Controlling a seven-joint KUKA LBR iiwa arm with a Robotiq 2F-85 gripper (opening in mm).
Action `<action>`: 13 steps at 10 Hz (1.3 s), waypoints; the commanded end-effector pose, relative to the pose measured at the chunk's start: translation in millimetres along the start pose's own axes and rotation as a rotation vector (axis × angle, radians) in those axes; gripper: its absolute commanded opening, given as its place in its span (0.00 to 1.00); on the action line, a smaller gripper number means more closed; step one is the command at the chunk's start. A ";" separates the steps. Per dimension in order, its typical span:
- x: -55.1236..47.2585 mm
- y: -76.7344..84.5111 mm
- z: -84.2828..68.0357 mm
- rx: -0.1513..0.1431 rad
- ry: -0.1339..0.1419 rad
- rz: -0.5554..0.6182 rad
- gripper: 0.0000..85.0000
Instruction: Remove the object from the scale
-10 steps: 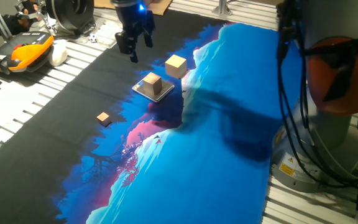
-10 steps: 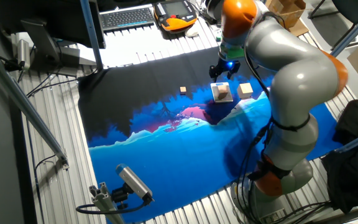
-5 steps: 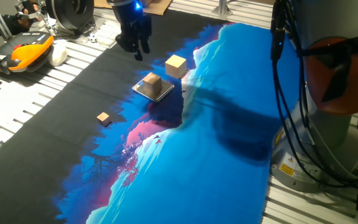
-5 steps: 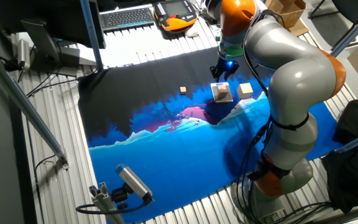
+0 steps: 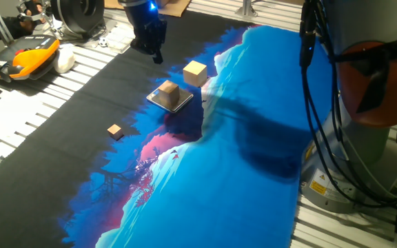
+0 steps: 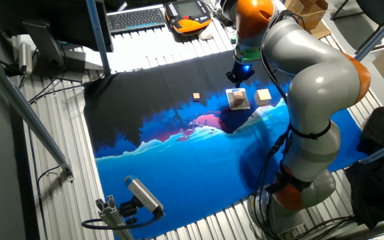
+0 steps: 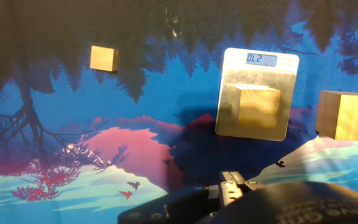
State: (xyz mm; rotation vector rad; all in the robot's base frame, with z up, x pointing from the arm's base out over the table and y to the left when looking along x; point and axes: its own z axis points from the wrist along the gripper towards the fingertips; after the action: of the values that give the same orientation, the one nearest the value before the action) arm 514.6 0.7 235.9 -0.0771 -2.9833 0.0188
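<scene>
The object, a pale wooden cube, sits on the scale, a thin silver plate on the mat. In the hand view the cube rests on the plate below a display reading 0L2. My gripper hangs above the mat behind and left of the scale, apart from the cube. Its fingers look closed and empty. It also shows in the other fixed view, above the cube. In the hand view the hand's dark body and closed fingertips show at the bottom edge.
A slightly larger pale cube stands just beyond the scale, at the right edge of the hand view. A tiny brownish block lies to the left. An orange pendant and a keyboard lie off the mat.
My gripper has closed its fingers without moving sideways. The cube and the scale have not moved.
</scene>
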 end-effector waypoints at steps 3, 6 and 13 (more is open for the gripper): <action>0.0 0.0 0.0 -0.001 0.000 0.003 0.00; 0.1 0.0 0.0 0.000 -0.002 0.000 0.00; 0.1 0.0 0.0 -0.010 -0.068 0.057 0.00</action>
State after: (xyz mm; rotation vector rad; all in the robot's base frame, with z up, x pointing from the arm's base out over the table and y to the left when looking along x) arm 514.6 0.2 235.4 -0.1635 -3.0557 0.0264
